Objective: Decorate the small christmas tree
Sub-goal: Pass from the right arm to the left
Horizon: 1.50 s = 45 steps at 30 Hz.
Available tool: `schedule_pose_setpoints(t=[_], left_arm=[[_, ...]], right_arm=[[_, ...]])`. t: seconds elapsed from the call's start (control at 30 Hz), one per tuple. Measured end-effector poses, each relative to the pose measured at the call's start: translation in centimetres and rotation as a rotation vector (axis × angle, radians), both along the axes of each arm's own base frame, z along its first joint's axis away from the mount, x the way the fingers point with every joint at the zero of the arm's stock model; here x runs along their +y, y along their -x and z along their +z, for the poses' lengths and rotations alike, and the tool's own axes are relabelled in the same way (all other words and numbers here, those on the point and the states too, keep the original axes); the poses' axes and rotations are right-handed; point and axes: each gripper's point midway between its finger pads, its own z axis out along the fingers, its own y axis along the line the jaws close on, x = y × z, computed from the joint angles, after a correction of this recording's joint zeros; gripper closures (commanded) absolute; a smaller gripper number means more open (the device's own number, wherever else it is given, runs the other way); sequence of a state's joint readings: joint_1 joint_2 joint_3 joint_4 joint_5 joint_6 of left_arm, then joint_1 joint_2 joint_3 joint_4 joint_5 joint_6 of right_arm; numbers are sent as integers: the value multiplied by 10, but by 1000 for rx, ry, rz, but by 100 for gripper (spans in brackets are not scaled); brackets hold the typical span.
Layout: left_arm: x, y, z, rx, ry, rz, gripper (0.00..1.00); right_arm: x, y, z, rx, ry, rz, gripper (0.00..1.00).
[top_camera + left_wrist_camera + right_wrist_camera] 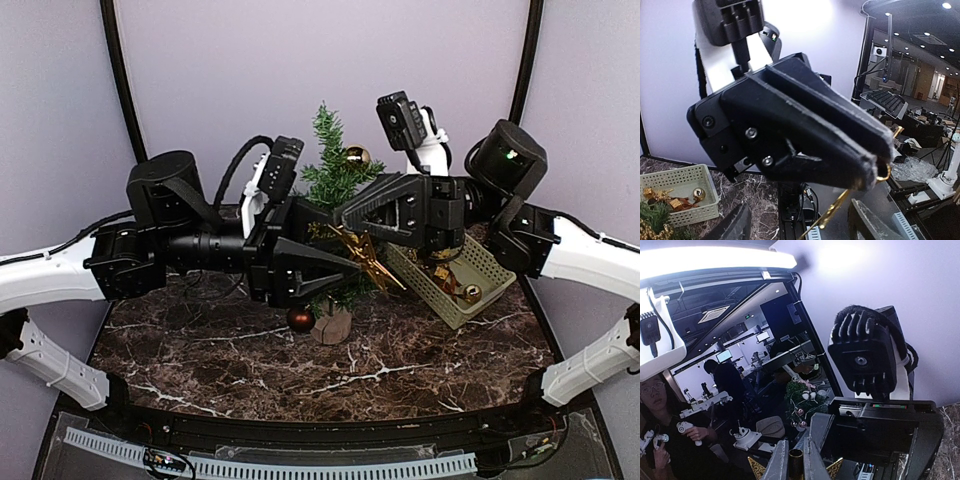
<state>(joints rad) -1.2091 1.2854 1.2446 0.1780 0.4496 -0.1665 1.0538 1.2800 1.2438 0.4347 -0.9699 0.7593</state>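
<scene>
The right pincer (796, 467) is clenched on a glittery gold star topper (365, 262), holding it out before the small dark-green bristly christmas tree (335, 180), which stands on the dark marble bench (420, 370). The left pincer (805, 222) is released, its fingers spread around the star, probably for a handover.

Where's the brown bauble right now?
Top view, centre: brown bauble sits low, just left of the small christmas tree's wooden stump; hanging or resting, can't tell.
</scene>
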Motion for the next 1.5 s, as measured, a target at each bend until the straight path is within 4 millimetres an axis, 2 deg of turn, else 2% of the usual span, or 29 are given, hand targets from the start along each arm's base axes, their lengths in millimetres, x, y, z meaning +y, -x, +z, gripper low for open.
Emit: schedule_pose_setpoints(t=[0.27,0.53,0.8,0.9,1.0,1.1,1.17,1.23,1.3,1.4,1.5], left_arm=[[3,18,8,-17,32,-106,66],[-1,24,5,-11,35,-153,74],[-3,27,6,-9,48,-181,93],[-2,28,6,-7,53,-187,97],[0,30,4,-5,60,-191,100],[2,31,2,3,61,-196,100],[4,32,0,9,59,-198,100],[7,33,0,12,60,-198,100],[9,34,-1,15,61,-197,100],[14,32,-2,20,67,-174,100],[20,25,0,24,97,-112,100]], right_arm=[[1,2,0,9,3,11,100],[1,3,0,23,9,26,100],[1,5,0,23,7,35,100],[1,5,1,21,4,34,98],[1,4,0,17,4,32,83],[2,3,0,8,-3,17,72],[3,0,1,6,-9,4,57],[4,-2,2,1,-18,-17,34],[4,-9,1,9,-22,-52,18],[-3,-24,-1,26,-36,-138,7],[-19,-45,-6,54,-65,-283,3]])
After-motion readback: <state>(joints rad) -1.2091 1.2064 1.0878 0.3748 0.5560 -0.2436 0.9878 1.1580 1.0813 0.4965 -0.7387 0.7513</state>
